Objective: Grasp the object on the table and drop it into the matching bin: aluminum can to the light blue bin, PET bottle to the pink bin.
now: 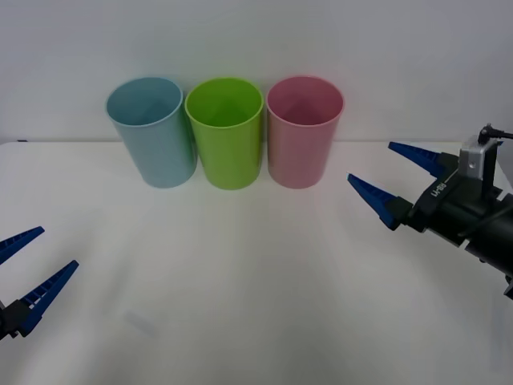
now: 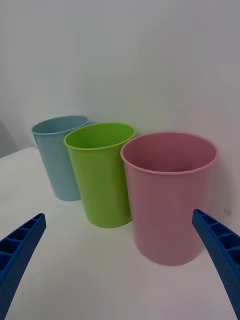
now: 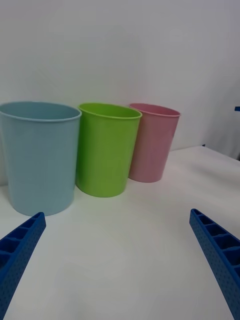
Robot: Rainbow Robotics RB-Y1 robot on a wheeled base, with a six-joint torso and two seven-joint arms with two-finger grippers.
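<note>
A plain pale wall (image 1: 256, 40) rises straight behind the white table (image 1: 256, 321), meeting its far edge in a level line. The wall is bare and evenly lit, shading slightly greyer toward its upper part. Soft, diffuse light leaves faint shadows on the tabletop below it.

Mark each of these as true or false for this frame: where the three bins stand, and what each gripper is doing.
1. The lime green bin stands between the light blue bin and the pink bin. True.
2. The right gripper is shut on a bottle. False: its fingers are spread open and hold nothing.
3. The left gripper is open, low over the table on the robot's left. True.
4. The pink bin lies tipped on its side. False: all three bins stand upright.
5. The right gripper is nearer the pink bin than the light blue bin. True.
</note>
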